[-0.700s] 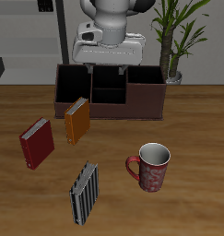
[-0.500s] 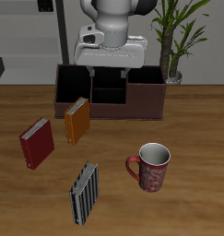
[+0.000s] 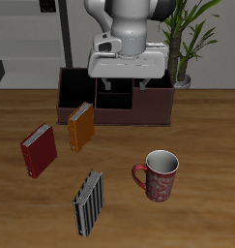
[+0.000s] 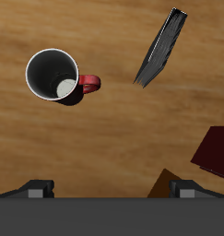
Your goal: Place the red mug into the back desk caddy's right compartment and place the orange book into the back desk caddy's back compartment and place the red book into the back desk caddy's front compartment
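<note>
The exterior camera looks down from high in front of the table (image 3: 206, 116), facing the robot and taking in the whole work surface at middle distance. The wrist camera, mounted at the gripper, looks straight down from well above the wood. Both views share the red mug (image 3: 159, 175) (image 4: 58, 76), the striped book (image 3: 88, 202) (image 4: 161, 47) and the red book's (image 3: 38, 150) (image 4: 211, 153) corner.

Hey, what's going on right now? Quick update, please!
End effector empty, hovering above back desk caddy. Red mug, orange book, red book on table. Nothing blocking.
</note>
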Available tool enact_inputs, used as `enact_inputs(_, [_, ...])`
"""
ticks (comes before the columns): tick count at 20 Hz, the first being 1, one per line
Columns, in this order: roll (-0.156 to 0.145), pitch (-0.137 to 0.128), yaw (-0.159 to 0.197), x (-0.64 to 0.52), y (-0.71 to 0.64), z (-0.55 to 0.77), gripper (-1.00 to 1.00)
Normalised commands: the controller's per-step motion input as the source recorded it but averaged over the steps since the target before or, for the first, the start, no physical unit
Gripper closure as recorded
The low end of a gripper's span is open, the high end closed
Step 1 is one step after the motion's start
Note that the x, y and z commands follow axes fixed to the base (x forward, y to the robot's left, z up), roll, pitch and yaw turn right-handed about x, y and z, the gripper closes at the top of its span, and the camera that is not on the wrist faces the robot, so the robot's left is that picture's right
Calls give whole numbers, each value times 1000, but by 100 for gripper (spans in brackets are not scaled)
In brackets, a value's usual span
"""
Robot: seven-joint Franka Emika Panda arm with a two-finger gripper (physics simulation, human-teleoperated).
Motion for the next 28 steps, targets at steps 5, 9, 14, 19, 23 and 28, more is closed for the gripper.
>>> enact_inputs(5, [48, -23, -42, 449, 236, -31, -100])
enact_inputs(9, [1, -10, -51, 321, 41, -92, -100])
enact_inputs(14, [2, -59, -43, 214, 105, -246, -100])
enact_inputs(19, [-37, -15, -45, 302, -30, -258, -100])
enact_inputs(23, [-36, -1, -64, 198, 8, -213, -100])
enact_inputs(28, [-52, -8, -23, 17, 214, -269, -100])
